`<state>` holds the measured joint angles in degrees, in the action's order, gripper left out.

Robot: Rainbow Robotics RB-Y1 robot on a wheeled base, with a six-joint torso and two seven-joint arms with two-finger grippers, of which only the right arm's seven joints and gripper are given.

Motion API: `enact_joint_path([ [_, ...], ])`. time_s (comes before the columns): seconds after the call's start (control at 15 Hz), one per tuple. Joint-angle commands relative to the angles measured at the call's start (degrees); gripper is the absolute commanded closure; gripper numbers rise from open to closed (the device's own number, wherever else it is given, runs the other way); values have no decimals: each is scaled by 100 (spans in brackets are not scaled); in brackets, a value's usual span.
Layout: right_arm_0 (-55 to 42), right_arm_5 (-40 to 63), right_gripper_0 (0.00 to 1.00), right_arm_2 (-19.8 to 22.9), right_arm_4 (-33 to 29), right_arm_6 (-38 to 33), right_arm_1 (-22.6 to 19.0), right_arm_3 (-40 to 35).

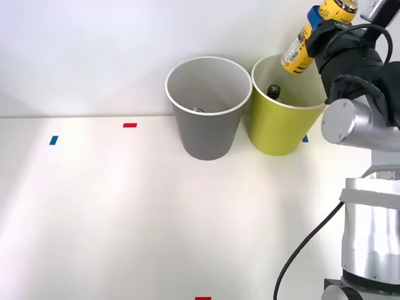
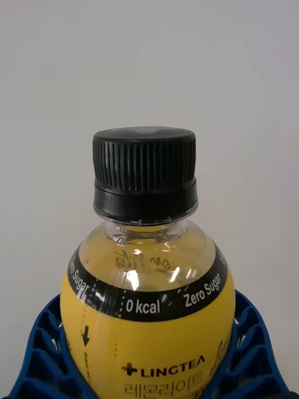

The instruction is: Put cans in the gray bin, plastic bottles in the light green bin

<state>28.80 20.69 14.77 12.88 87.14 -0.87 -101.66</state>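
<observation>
Near edge of white table [image 1: 125,212], 6 o'clock: red tape mark [image 1: 203,298]. At 4–5 o'clock, robot's silver column w/ black cable hanging alongside.

Mid-left, ~10 o'clock: blue tape mark [image 1: 54,140], then a second red tape mark [image 1: 130,125] further in twd 11 o'clock, both flat on tabletop.

Far side, ~12 o'clock: gray bin [image 1: 208,106] upright at back of table, thin white rim, sth small and dark-metallic just visible low inside, can't tell what. Just beside it at 1 o'clock: light green bin [image 1: 281,119], upright, nearly touching gray one; black-capped bottle [image 1: 274,91] standing inside vs. pale inner wall. Small blue tape bit [image 1: 305,139] peeking out by green bin's base.

Above green bin's far-right rim, ~2 o'clock: right gripper [image 1: 315,28] clamped on yellow plastic bottle [image 1: 300,50], blue ribbed fingers [image 2: 249,349] pressing both sides of body. Bottle tilted, in the air, not touching bin; lower end hanging over bin opening, upper end cut by frame top.

Wrist view: yellow bottle [image 2: 146,324] w/ black ribbed screw cap [image 2: 144,174], black band reading "0 kcal" and "Zero Sugar", "LINGTEA" below. Plain white wall beyond.
</observation>
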Motion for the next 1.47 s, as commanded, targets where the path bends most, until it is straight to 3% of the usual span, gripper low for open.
enact_joint_path([
  [0.07, 56, -47, 100, -1, -215, 22, 60, 76],
  [0.2, 56, -47, 100, -18, -277, 57, 60, 85],
  [0.27, 56, -47, 94, -45, -294, 48, 60, 85],
  [0.33, 56, -47, 63, -54, -294, 22, 60, 85],
  [0.4, 56, -47, 42, -54, -294, 13, 60, 76],
  [0.47, 56, -47, 30, -54, -294, 4, 60, 85],
  [0.53, 56, -47, 25, -45, -277, -13, 60, 76],
  [1.07, -14, -320, 22, -45, 13, 4, 69, 76],
  [1.27, -383, -935, 22, -247, 101, 22, 60, 41],
  [1.47, -1034, -1322, 22, -467, 119, 4, 78, -452],
])
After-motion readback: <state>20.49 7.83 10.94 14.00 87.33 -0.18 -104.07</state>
